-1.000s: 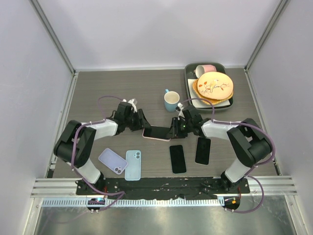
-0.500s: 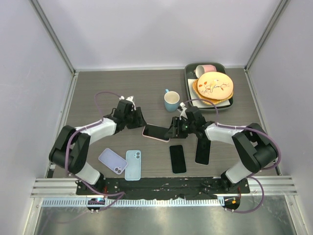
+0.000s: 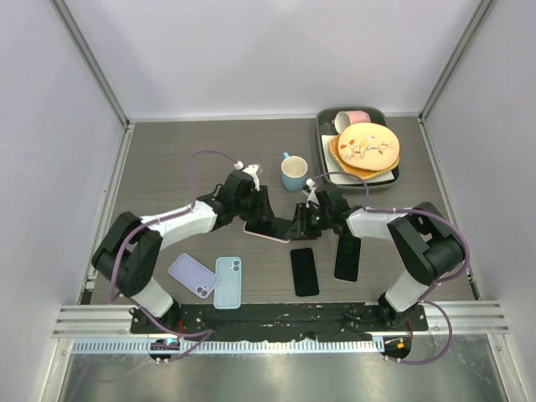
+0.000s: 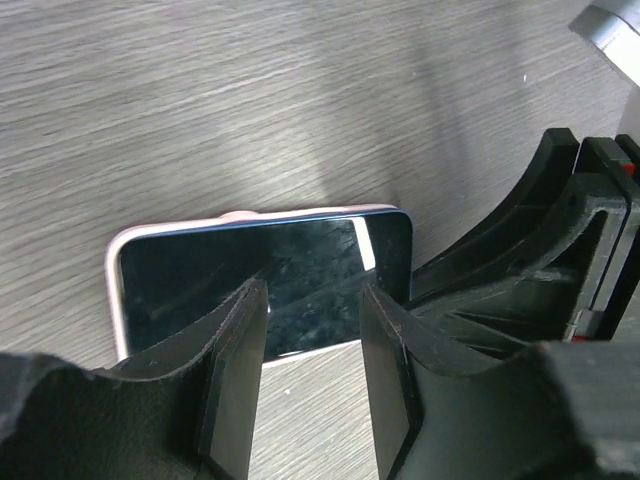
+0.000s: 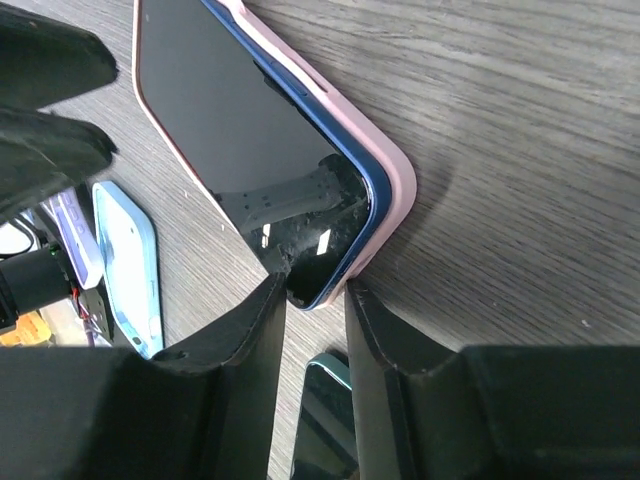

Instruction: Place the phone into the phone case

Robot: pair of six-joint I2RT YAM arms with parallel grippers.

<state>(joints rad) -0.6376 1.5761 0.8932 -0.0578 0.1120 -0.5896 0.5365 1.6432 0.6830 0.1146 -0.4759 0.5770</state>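
1. Phone [image 3: 273, 228] and pink case [image 3: 265, 239] lie together, screen up, in the middle of the table [image 3: 167, 167]. In the overhead view their long axis runs roughly 9 to 3 o'clock, the right end dipping a little toward 4.
2. My left gripper [image 4: 312, 300] reaches in from 9 o'clock and hangs over the glass of the 9-o'clock half. Its jaws stand moderately apart with dark screen showing between them, and they hold nothing. I cannot tell whether the tips touch the glass.
3. My right gripper [image 5: 315, 300] comes in from 3 o'clock with its jaws narrow. The corner of the phone [image 5: 240, 150] pokes into the gap between them. I cannot tell whether they pinch that corner or merely straddle it.
4. At that same corner the phone's blue rim rides above the lip of the pink case [image 5: 395, 185], so I judge it is not fully seated there.
5. The unseated corner lies right at my right fingertips, so my right arm is the nearer one. I judge the coming push must go down, with a slight lean toward 9 o'clock.
6. My left gripper sits well placed to pin the 9-o'clock half, since the case could skid on the wood.
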